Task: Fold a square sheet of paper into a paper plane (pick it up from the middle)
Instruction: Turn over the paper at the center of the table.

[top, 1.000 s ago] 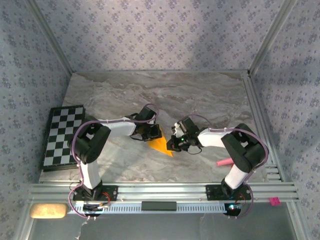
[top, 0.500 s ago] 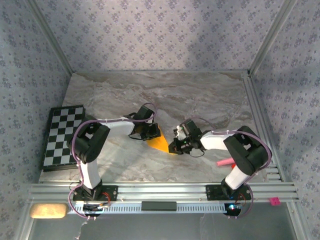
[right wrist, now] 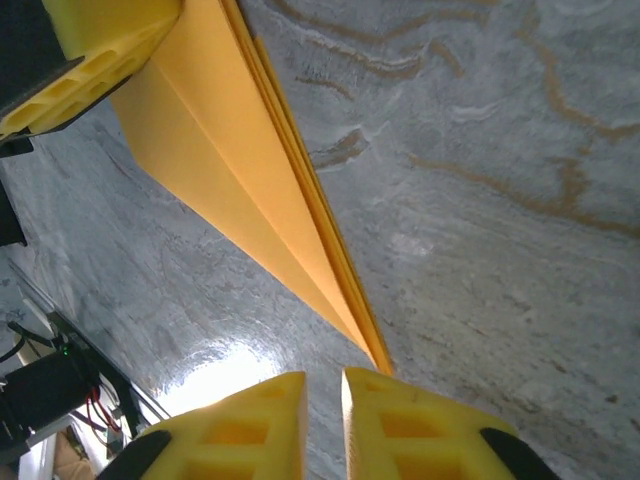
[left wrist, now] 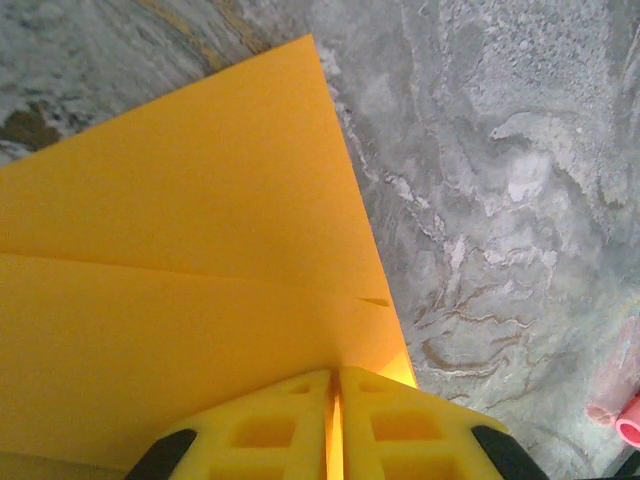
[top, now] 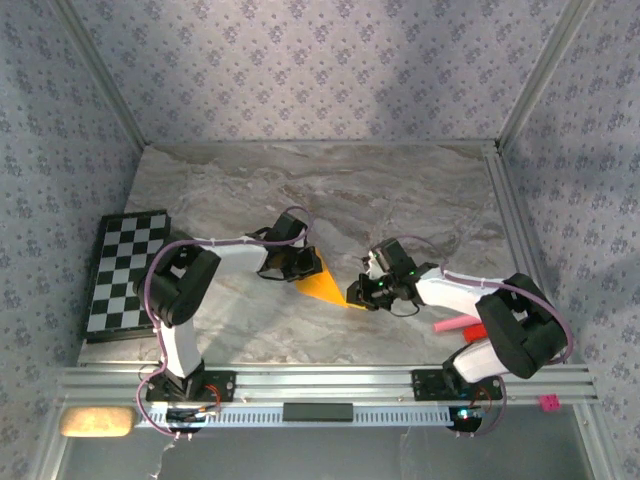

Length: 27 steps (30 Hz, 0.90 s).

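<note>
Thin orange-yellow folded paper plane [left wrist: 190, 250]: light, limp, creases easily. Left claw [left wrist: 335, 420] pinches its wide end; right claw [right wrist: 323, 400], nearly pressed together, sits at the pointed tip. Hold layered edges.

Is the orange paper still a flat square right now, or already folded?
Folded. The paper is a narrow pointed wedge; stacked layer edges and a crease line show.

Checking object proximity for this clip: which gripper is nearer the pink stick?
Right. The right gripper sits at the paper plane's pointed tip, with the pink stick off to its right near that arm's base. The left gripper is farther, clamped on the plane's wide end.
</note>
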### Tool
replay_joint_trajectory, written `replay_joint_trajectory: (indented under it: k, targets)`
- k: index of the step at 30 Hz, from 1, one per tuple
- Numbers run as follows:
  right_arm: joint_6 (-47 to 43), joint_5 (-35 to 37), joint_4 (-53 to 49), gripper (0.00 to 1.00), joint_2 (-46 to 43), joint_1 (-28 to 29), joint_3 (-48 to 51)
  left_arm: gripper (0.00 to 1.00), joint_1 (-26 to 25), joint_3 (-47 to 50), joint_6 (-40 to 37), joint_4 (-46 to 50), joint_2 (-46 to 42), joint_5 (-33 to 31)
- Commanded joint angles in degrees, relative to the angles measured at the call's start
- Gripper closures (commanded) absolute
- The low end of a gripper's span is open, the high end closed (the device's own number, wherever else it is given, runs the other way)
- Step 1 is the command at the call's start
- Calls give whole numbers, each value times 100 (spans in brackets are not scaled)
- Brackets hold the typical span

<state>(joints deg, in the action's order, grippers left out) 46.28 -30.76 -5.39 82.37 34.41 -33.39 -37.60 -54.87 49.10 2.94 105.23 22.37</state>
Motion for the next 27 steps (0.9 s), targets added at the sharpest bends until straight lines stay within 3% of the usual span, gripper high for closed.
replay_joint_trajectory:
  k: [1, 11, 16, 27]
  targets:
    - [250, 31, -264, 78, -109, 62, -38, 87, -25, 176, 218, 117, 112, -21]
    - [335, -2, -234, 77, 90, 4, -60, 87, -20, 303, 379, -57, 106, 41]
    - [263, 327, -667, 76, 175, -5, -223, 87, -19, 330, 390, -57, 94, 3]
    - [468, 120, -200, 77, 572, -62, -186, 87, -19, 372, 399, -98, 23, -101]
